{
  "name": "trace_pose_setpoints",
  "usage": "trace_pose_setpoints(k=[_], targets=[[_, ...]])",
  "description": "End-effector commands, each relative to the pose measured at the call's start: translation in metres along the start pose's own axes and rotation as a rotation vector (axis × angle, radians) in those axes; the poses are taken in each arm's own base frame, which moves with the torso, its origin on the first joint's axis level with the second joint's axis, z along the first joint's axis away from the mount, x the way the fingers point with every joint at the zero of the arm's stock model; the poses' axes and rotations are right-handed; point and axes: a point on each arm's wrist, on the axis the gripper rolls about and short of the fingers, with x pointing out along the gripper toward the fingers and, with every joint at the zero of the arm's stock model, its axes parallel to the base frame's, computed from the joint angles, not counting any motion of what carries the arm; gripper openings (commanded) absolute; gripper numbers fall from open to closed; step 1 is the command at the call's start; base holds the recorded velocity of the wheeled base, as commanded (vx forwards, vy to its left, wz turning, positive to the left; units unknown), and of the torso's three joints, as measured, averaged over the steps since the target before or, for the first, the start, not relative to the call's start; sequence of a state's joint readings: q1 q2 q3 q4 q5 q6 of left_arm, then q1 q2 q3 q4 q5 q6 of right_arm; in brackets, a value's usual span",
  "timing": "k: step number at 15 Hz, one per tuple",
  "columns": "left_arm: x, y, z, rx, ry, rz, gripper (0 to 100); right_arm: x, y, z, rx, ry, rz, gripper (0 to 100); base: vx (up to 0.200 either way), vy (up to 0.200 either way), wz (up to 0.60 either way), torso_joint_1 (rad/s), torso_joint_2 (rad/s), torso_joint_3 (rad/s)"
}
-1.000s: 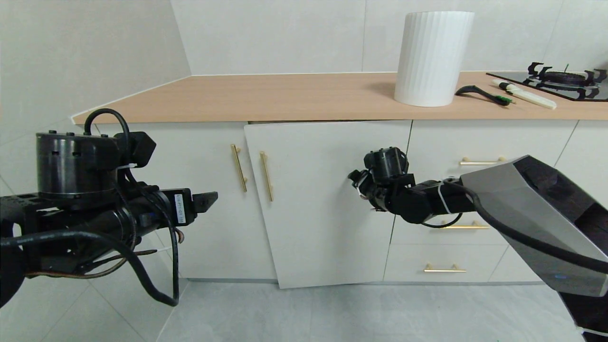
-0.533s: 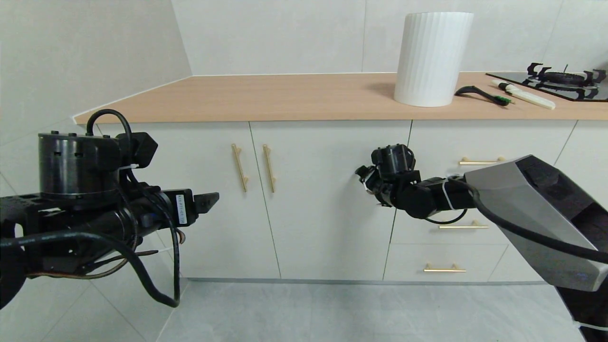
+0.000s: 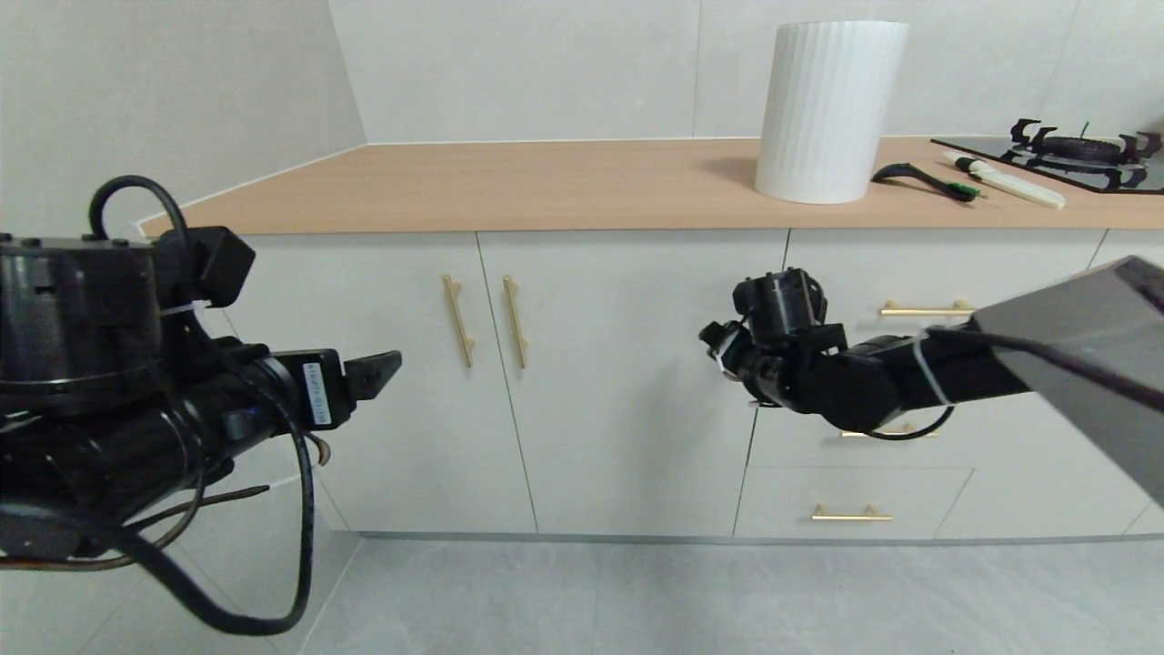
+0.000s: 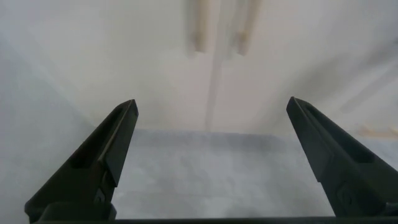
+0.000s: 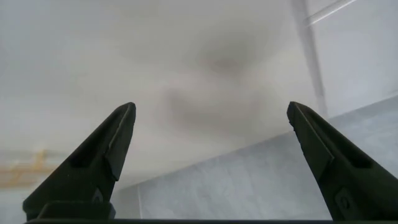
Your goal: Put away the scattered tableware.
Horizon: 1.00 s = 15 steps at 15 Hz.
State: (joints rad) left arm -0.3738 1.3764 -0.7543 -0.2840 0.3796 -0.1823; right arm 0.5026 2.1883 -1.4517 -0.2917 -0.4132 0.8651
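On the wooden countertop [image 3: 509, 186] a black spoon [image 3: 914, 176] and a white-handled utensil with a green part [image 3: 1000, 182] lie to the right of a tall white ribbed container [image 3: 829, 109]. My right gripper [image 3: 718, 341] hangs in front of the shut cabinet door [image 3: 627, 382], near its right edge and below counter height. In the right wrist view it [image 5: 211, 149] is open with nothing between its fingers. My left gripper [image 3: 377, 371] is held left of the two brass door handles [image 3: 486, 320]. The left wrist view shows it [image 4: 211, 143] open and empty, facing those handles [image 4: 221, 25].
A gas hob [image 3: 1082, 150] sits at the counter's far right. Drawers with brass handles [image 3: 923, 309] fill the cabinet to the right of the doors. Grey tiled floor [image 3: 637, 596] lies in front of the cabinets, and a wall closes off the left side.
The right-hand cabinet door, ajar a second ago, is now shut flush. My right gripper has drawn back to the right. My left arm has shifted a little left and higher.
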Motion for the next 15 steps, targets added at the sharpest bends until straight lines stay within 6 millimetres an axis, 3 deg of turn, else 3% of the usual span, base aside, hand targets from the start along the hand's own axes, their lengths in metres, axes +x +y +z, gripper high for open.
trace_pose_setpoints(k=[1, 3, 4, 6, 8, 9, 10, 14, 15], targets=[[-0.036, 0.017, -0.013, -0.007, -0.045, 0.083, 100, -0.131, -0.034, 0.043, -0.013, -0.086, 0.044, 100, 0.000, 0.000, 0.00, 0.000, 0.00, 0.000], [-0.056, 0.030, -0.036, -0.001, -0.037, 0.114, 100, -0.173, -0.063, 0.043, -0.037, -0.100, 0.055, 100, 0.000, 0.000, 0.00, 0.000, 0.00, 0.000], [-0.091, 0.052, -0.073, -0.006, -0.049, 0.112, 100, -0.230, -0.120, 0.041, -0.129, -0.147, 0.033, 100, 0.000, 0.000, 0.00, 0.000, 0.00, 0.000], [-0.122, 0.071, -0.104, -0.005, -0.107, 0.110, 100, -0.278, -0.174, 0.033, -0.277, -0.220, -0.003, 100, 0.000, 0.000, 0.00, 0.000, 0.00, 0.000], [-0.147, 0.089, -0.130, 0.075, -0.150, 0.186, 100, -0.325, -0.202, 0.032, -0.360, -0.358, 0.084, 100, 0.000, 0.000, 0.00, 0.000, 0.00, 0.000], [-0.153, 0.092, -0.135, 0.089, -0.161, 0.209, 100, -0.333, -0.208, 0.029, -0.383, -0.376, 0.090, 100, 0.000, 0.000, 0.00, 0.000, 0.00, 0.000], [-0.170, 0.099, -0.150, 0.127, -0.203, 0.259, 100, -0.358, -0.225, 0.020, -0.444, -0.417, 0.075, 100, 0.000, 0.000, 0.00, 0.000, 0.00, 0.000], [-0.187, 0.102, -0.178, 0.121, -0.260, 0.403, 100, -0.398, -0.259, -0.011, -0.481, -0.598, -0.033, 100, 0.000, 0.000, 0.00, 0.000, 0.00, 0.000], [-0.188, 0.101, -0.183, 0.112, -0.275, 0.440, 100, -0.399, -0.262, -0.015, -0.503, -0.601, -0.061, 100, 0.000, 0.000, 0.00, 0.000, 0.00, 0.000]])
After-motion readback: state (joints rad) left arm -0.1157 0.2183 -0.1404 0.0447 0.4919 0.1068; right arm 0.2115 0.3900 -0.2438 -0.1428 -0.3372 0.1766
